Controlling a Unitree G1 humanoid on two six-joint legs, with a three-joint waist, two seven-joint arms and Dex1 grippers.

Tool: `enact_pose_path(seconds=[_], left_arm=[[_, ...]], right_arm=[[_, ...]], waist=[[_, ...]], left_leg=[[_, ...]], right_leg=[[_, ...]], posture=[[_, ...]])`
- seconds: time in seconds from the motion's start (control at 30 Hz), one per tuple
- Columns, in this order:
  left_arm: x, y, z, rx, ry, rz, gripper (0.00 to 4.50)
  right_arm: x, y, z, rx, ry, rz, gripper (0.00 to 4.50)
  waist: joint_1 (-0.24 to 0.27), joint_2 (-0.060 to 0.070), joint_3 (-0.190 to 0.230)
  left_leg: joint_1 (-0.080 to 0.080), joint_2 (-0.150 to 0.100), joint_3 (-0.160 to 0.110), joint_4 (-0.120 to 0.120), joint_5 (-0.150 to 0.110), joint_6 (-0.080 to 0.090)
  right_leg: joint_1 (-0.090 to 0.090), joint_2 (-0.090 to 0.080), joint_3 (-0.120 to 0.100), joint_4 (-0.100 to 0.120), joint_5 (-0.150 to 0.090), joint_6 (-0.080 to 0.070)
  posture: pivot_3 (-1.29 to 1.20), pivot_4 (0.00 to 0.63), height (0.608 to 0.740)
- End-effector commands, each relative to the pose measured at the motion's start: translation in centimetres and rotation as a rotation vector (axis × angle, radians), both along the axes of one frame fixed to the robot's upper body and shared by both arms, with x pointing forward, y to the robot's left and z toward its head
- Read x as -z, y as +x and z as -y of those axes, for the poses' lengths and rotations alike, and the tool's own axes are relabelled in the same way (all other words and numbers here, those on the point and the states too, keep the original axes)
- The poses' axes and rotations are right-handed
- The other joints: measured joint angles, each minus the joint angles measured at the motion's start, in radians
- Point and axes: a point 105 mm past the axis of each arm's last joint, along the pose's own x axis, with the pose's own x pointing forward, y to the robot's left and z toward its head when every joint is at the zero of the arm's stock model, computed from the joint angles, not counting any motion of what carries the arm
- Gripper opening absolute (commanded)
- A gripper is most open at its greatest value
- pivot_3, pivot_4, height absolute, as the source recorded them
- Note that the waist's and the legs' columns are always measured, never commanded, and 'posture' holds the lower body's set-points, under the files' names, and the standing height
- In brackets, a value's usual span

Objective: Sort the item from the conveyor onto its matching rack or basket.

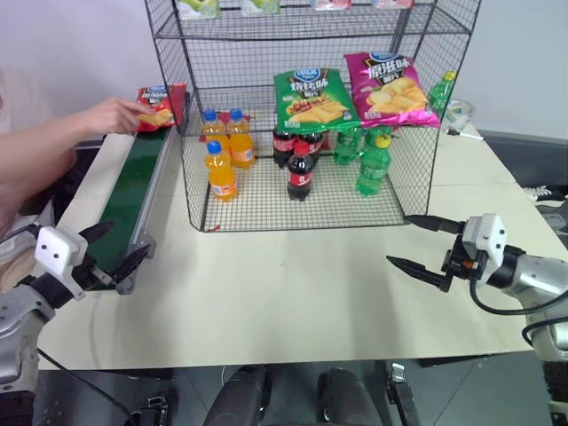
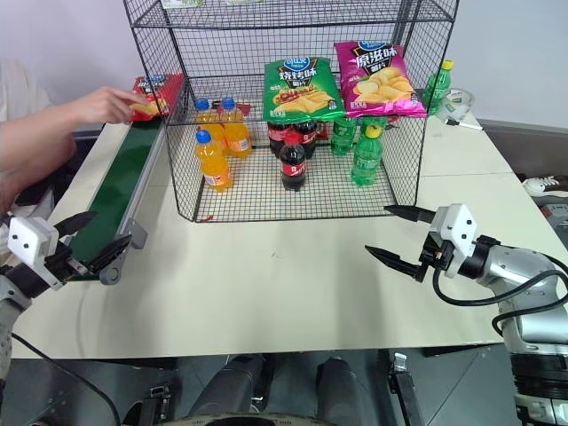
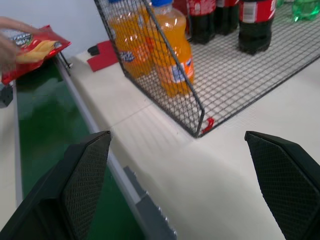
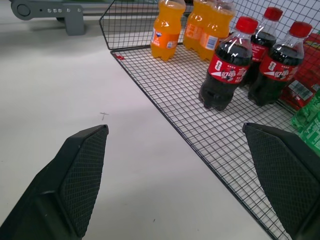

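Note:
A person's hand [image 1: 111, 114] holds the red chip bag, the item [image 1: 160, 106], at the far end of the dark-green conveyor [image 1: 129, 197]. The black wire rack [image 1: 311, 115] stands at the table's middle back, right of the belt. My left gripper [image 1: 115, 248] hovers open over the conveyor's near end, empty, far from the bag. In the left wrist view the item [image 3: 32, 50] lies at the belt's far end, beyond my spread fingers [image 3: 85, 185]. My right gripper [image 1: 422, 244] hangs open and empty above the table, in front of the rack's right corner.
On the rack's floor stand orange soda bottles [image 1: 220, 169], cola bottles [image 1: 300, 169] and green bottles [image 1: 374, 164]. A green chip bag [image 1: 311, 99] and a pink chip bag [image 1: 389, 89] lie on the tier above. Bare white table [image 1: 293, 293] spreads between my grippers.

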Motion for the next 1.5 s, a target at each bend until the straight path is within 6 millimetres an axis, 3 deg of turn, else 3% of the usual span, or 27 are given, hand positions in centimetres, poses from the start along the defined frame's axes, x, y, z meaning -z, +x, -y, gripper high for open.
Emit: enact_pose_path(seconds=[0.03, 0.37, 0.63, 0.77, 0.9, 1.3, 1.5], left_arm=[[-1.4, -0.2, -0.2, -0.008, 0.024, 0.062, 4.48], [-1.8, -1.3, -0.7, -0.053, 0.124, 0.123, 4.48], [-2.9, -3.1, -1.8, -0.152, 0.299, 0.25, 4.48], [-2.3, -4.0, -1.7, -0.148, 0.336, 0.247, 4.48], [-1.4, -4.9, -1.4, -0.108, 0.492, 0.27, 4.48], [1.0, -9.4, -2.1, -0.053, 0.873, 0.324, 4.48], [1.6, -10.9, -5.3, -0.175, 1.032, 0.26, 4.48]], right_arm=[[-1.0, 0.1, -0.7, -0.021, 0.015, 0.048, 4.5], [-0.9, 0.3, -2.2, -0.068, 0.045, 0.043, 4.5], [-1.2, -0.4, -6.7, -0.23, 0.166, -0.001, 4.5], [-1.1, -1.8, -9.6, -0.386, 0.194, -0.044, 4.5], [-0.1, -2.8, -11.4, -0.522, 0.173, -0.119, 4.5], [1.3, -1.4, -10.8, -0.48, 0.127, -0.106, 4.5], [1.3, -0.8, -10.4, -0.465, 0.124, -0.104, 4.5]], waist=[[0.0, 0.0, 0.0], [0.0, 0.0, 0.0], [0.0, 0.0, 0.001], [0.0, 0.0, 0.001], [0.001, 0.0, 0.001], [-0.001, 0.0, 0.001], [0.001, 0.0, 0.001]], left_leg=[[0.0, 0.0, 0.0, 0.0, 0.0, 0.0], [0.0, 0.0, 0.0, 0.0, 0.0, 0.0], [-0.001, 0.0, 0.0, -0.001, -0.001, -0.001], [-0.001, 0.0, 0.0, -0.001, -0.002, -0.001], [-0.001, 0.0, 0.0, -0.001, -0.002, -0.001], [-0.001, 0.0, 0.0, -0.002, -0.002, -0.001], [0.0, 0.0, 0.0, -0.001, -0.003, -0.001]], right_leg=[[0.0, 0.0, 0.0, 0.0, 0.0, 0.0], [0.0, 0.0, 0.0, 0.0, 0.0, 0.0], [-0.001, 0.0, 0.0, -0.002, 0.0, 0.0], [-0.002, 0.0, 0.0, -0.003, 0.0, 0.0], [-0.003, 0.0, 0.0, -0.005, 0.0, 0.0], [-0.003, 0.0, -0.001, -0.006, 0.0, 0.0], [-0.002, 0.0, -0.001, -0.006, 0.0, 0.0]], posture=[[0.0, 0.15, 0.74], [0.0, 0.15, 0.74], [0.0, 0.15, 0.74], [0.0, 0.15, 0.74], [0.0, 0.15, 0.74], [0.0, 0.15, 0.74], [0.0, 0.15, 0.74]])
